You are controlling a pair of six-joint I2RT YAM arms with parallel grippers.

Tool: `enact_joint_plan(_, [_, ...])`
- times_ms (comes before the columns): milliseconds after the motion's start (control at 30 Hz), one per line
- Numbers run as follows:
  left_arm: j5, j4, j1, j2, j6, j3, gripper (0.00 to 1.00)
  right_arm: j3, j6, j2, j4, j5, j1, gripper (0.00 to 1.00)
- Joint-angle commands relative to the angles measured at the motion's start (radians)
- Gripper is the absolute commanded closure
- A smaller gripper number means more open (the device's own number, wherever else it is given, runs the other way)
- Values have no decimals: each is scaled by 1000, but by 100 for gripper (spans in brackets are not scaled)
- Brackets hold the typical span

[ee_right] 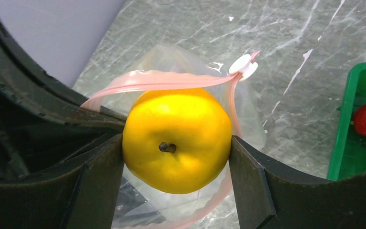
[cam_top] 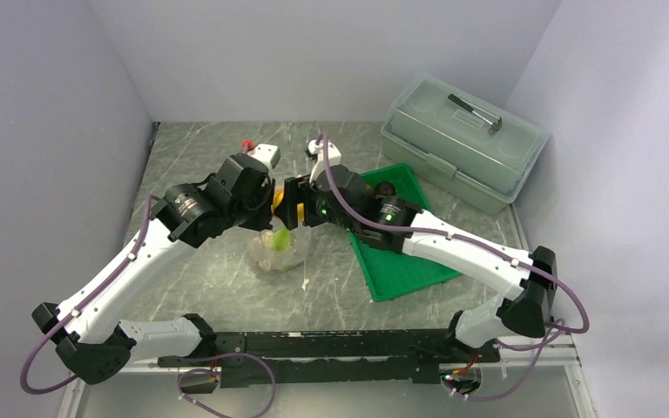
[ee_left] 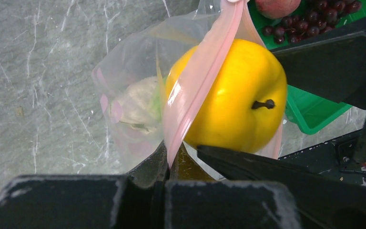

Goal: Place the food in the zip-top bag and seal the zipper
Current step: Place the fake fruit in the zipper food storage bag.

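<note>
The right end effector (ee_right: pixel 176 157) holds the yellow-orange fruit (ee_right: pixel 181 119) between its two fingers, stem side toward the wrist camera. The fruit sits in the open mouth of the zip-top bag (ee_left: pixel 124 62), with the pink zipper (ee_left: pixel 205 71) running around it. The left end effector (ee_left: pixel 167 167) is closed tight on the zipper. Inside the bag lies the white-and-green vegetable (ee_left: pixel 138 102). The bag is above the grey worktop (ee_left: pixel 38 71). Just beside it the green tray (ee_left: pixel 314 112) carries the dark grape bunch (ee_left: pixel 314 21).

Grey marbled tabletop (cam_top: pixel 218 292) (plain pale walls (cam_top: pixel 314 52))
</note>
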Motion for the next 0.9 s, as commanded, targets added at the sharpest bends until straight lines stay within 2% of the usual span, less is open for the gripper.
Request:
enact_joint_plan(0, [20, 11, 3, -8, 0, 45, 100, 69, -27, 31, -26, 71, 13, 45])
enact_joint_plan(467, [23, 9, 4, -5, 1, 43, 100, 142, -25, 124, -76, 204, 27, 25])
enact_joint_plan(667, [17, 6, 3, -9, 0, 38, 100, 139, -16, 130, -68, 220, 27, 13])
enact_joint_plan(867, [16, 6, 3, -9, 1, 38, 100, 126, -15, 116, -54, 215, 27, 9])
